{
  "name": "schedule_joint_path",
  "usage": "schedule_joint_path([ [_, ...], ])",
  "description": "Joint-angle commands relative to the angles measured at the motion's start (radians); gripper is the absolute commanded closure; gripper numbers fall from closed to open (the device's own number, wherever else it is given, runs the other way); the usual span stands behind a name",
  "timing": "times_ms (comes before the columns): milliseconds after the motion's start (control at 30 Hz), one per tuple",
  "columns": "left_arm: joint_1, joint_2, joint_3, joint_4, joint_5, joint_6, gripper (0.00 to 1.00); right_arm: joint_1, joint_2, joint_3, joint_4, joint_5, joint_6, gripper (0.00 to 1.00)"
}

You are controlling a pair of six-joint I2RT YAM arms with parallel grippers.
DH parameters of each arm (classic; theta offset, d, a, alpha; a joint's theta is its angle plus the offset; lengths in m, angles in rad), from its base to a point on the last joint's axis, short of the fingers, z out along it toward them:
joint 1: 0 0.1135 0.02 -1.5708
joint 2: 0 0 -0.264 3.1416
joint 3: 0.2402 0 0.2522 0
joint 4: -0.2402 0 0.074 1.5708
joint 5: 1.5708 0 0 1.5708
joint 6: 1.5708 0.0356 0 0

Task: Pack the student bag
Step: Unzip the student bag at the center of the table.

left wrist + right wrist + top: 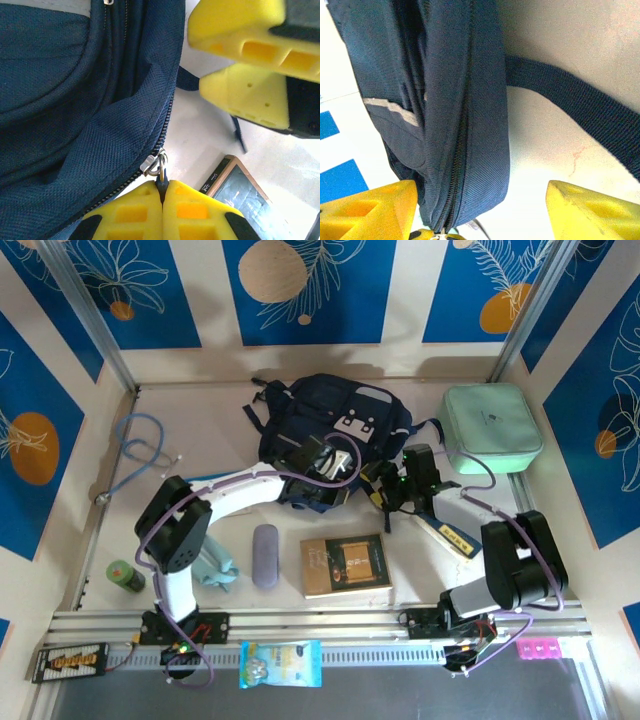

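- The bag [335, 425], dark navy with a grey patch, lies at the back middle of the white table [420, 580]. It is the largest thing there, and both arms reach in to its near edge.
- A mint case [492, 428] sits at the back right, near the bag but apart from it. It carries a small dark mark, too small to read.
- A tan book [345, 565] lies flat in front of the bag, between the two arm bases. The writing on its dark cover panel is too small to read. The left wrist view shows a corner of the book with characters that cannot be made out.
- A flat blue box [450, 532] with a yellow label lies partly under the right arm; its text is unreadable.
- A blue cable [140, 450] loops at the back left, well clear of the bag.
- A black strap [570, 100] trails from the bag across the table.
- A snack packet [280, 662] rests on the front rail.
- A purple case [265, 555] lies just left of the book.
- A green can [125, 575] stands at the left edge.
- The right gripper [480, 200] is open, with the bag's zipped edge between its yellow fingers [367, 210]. One finger is against the fabric and the other is clear of it.
- The left gripper [162, 192] is closed, pinching the dark zip pull [161, 179] that hangs from the silver slider [154, 163].
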State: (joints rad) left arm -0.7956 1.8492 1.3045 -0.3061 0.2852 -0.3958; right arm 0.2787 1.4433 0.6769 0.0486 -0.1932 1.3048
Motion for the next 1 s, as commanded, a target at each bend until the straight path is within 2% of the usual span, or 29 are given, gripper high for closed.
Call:
schedule_joint_path([
  [0, -0.014, 0.006, 0.033, -0.018, 0.035, -0.004, 1.0, 0.018, 0.055, 0.037, 0.06, -0.055, 0.063, 0.31],
  [200, -0.014, 0.007, 0.037, -0.049, 0.029, 0.017, 1.0, 0.05, 0.156, 0.079, 0.116, -0.072, 0.074, 0.32],
  [267, -0.014, 0.007, 0.038, -0.06, 0.025, 0.019, 1.0, 0.055, 0.18, 0.087, 0.122, -0.075, 0.073, 0.38],
  [333, -0.015, 0.006, 0.04, -0.076, 0.014, 0.025, 1.0, 0.057, 0.198, 0.087, 0.128, -0.076, 0.076, 0.44],
  [467, -0.013, 0.002, 0.061, -0.141, -0.028, 0.047, 1.0, 0.052, 0.207, 0.079, 0.117, -0.057, 0.065, 0.68],
  [567, -0.01, 0.0, 0.091, -0.221, -0.067, 0.09, 1.0, 0.045, 0.2, 0.082, 0.084, -0.031, 0.044, 0.79],
  [633, -0.01, 0.002, 0.122, -0.3, -0.082, 0.164, 1.0, 0.035, 0.189, 0.085, 0.061, -0.01, 0.022, 0.86],
  [733, -0.008, -0.001, 0.161, -0.421, -0.191, 0.235, 1.0, 0.019, 0.167, 0.086, 0.02, 0.021, -0.011, 0.87],
  [967, 0.002, -0.016, 0.177, -0.514, -0.263, 0.28, 1.0, -0.005, 0.128, 0.078, -0.02, 0.044, -0.044, 0.88],
])
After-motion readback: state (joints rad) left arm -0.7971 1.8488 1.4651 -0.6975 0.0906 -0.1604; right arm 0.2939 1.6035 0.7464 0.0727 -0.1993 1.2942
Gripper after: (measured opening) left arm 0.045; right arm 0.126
